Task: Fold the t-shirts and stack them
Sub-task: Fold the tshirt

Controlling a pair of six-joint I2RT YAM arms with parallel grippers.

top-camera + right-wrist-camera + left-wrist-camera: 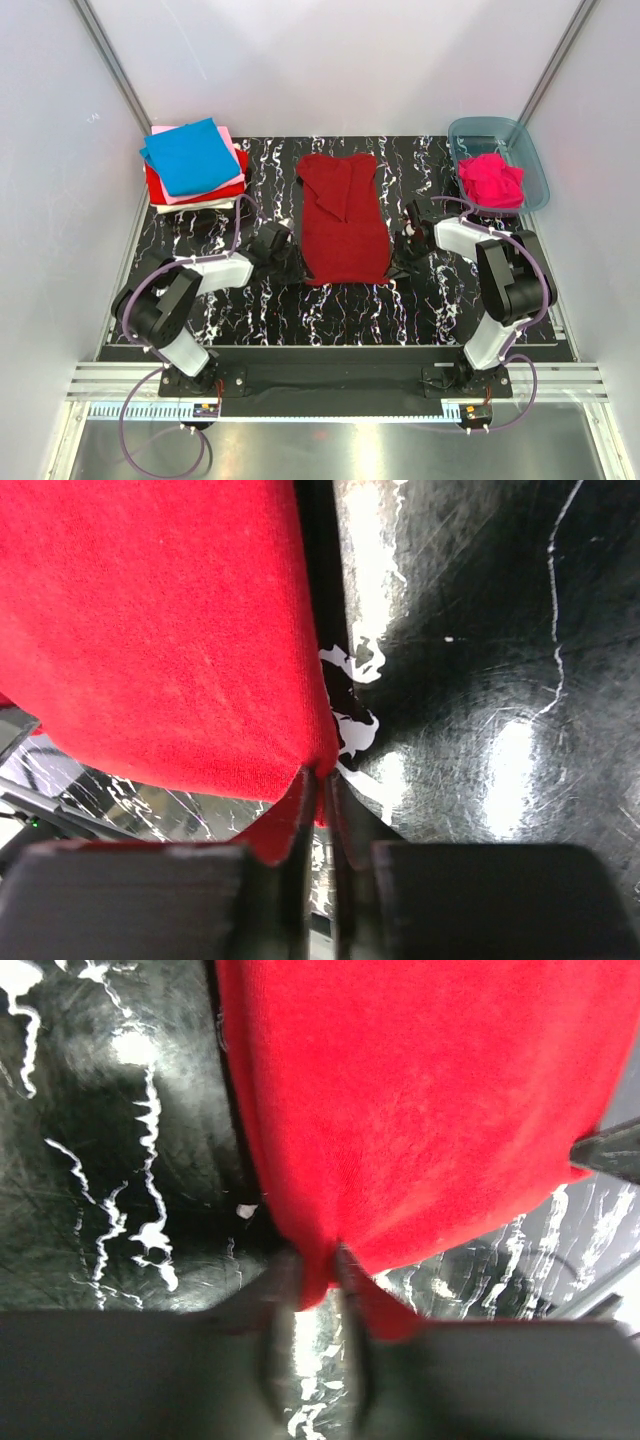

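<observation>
The large dark red t-shirt (342, 215) lies as a long folded strip in the middle of the table. My left gripper (283, 248) is shut on its near left edge; the left wrist view shows the red cloth (420, 1110) pinched between the fingers (318, 1265). My right gripper (405, 240) is shut on its near right edge; the right wrist view shows the cloth (160, 630) pinched at a corner (322, 775). A stack of folded t-shirts (195, 165), bright blue on top over pale pink, red and white, sits at the back left. A hot pink t-shirt (490, 180) lies crumpled in the tub.
The translucent blue-grey plastic tub (530, 150) stands at the back right. The table (350, 310) is black with white marbling. White walls close in both sides and the back.
</observation>
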